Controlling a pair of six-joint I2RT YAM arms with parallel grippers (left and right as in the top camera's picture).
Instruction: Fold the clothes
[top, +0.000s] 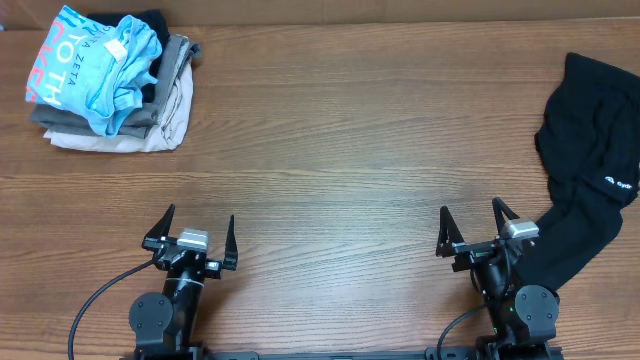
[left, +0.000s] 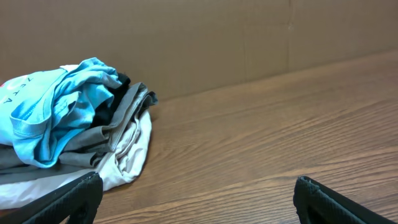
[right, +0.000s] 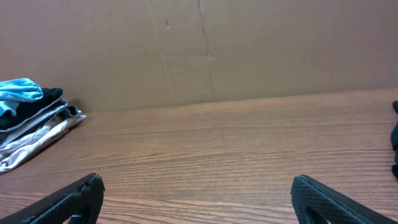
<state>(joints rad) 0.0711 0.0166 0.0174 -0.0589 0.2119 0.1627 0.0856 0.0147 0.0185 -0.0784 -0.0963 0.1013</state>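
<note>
The black garment (top: 590, 160) lies crumpled at the table's right edge, a small white logo showing on it; its lower end reaches down beside my right arm. A sliver of it shows at the right edge of the right wrist view (right: 395, 137). My right gripper (top: 470, 225) is open and empty near the front edge, just left of the garment (right: 196, 196). My left gripper (top: 195, 225) is open and empty at the front left (left: 196, 199), far from the garment.
A pile of folded clothes (top: 110, 85) sits at the back left, a light blue shirt (top: 95, 65) with pink-and-white lettering on top of grey and beige pieces; it also shows in the left wrist view (left: 68, 124). A brown cardboard wall (right: 199, 50) stands behind the wooden table (top: 340, 150).
</note>
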